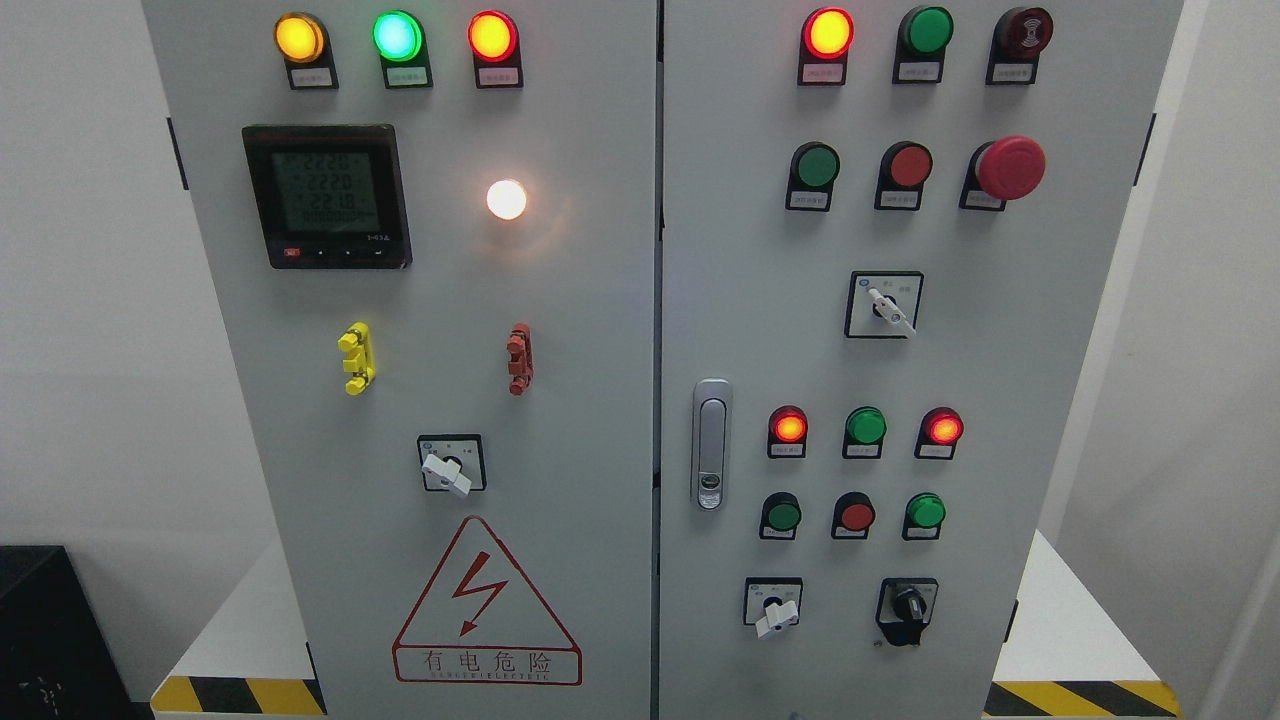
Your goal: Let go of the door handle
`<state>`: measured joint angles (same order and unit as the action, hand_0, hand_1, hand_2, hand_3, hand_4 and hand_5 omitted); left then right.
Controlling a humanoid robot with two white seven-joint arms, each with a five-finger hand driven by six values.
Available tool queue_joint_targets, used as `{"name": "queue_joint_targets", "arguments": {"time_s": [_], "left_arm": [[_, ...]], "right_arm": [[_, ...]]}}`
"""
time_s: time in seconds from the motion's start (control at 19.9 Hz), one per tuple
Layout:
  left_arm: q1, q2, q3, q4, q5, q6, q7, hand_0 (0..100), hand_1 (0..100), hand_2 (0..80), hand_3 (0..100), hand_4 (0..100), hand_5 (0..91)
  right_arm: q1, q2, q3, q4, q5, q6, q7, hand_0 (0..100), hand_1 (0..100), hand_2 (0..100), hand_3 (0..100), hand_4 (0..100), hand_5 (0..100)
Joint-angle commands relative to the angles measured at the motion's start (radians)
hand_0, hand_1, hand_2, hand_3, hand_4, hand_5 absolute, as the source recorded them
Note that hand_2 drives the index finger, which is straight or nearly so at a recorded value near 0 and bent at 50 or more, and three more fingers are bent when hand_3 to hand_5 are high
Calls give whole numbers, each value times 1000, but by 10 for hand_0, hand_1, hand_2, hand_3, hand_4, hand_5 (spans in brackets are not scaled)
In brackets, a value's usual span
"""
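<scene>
The handle (711, 443) sits upright on the right door (900, 360), just beside the seam with the left door (420, 400), flush in its silver housing with nothing touching it. Neither robot hand shows in the head view, so their state cannot be told. Right of the handle are lit red and green lamps (866, 426); a warning triangle (487, 602) marks the left door.

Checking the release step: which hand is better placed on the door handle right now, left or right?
Neither can be judged: no robot hand or arm shows in the head view. The door handle sits untouched at the left edge of the right door, flush and upright, so it still appears latched.
</scene>
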<state>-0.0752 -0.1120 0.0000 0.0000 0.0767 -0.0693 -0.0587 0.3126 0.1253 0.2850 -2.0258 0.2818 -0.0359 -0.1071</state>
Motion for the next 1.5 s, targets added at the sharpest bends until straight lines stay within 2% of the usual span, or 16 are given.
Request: {"name": "queue_joint_targets", "arguments": {"time_s": [0.0,0.55,0.75,1.45], "left_arm": [[0,0,-21,-20,0,0,0,0,0,22,89,13,0],[0,0,-21,-20,0,0,0,0,0,22,89,13,0],[0,0,-21,-20,0,0,0,0,0,22,88,12,0],[0,0,-21,-20,0,0,0,0,0,24,89,13,0]], "right_arm": [[2,-6,63,15,-35,1,1,350,228,0,0,0,0],[-15,-6,65,27,-33,1,4,327,272,0,0,0,0],[-15,-6,69,27,-33,1,15,335,276,0,0,0,0],[-21,-6,74,19,-32,-1,15,364,304,0,0,0,0]]}}
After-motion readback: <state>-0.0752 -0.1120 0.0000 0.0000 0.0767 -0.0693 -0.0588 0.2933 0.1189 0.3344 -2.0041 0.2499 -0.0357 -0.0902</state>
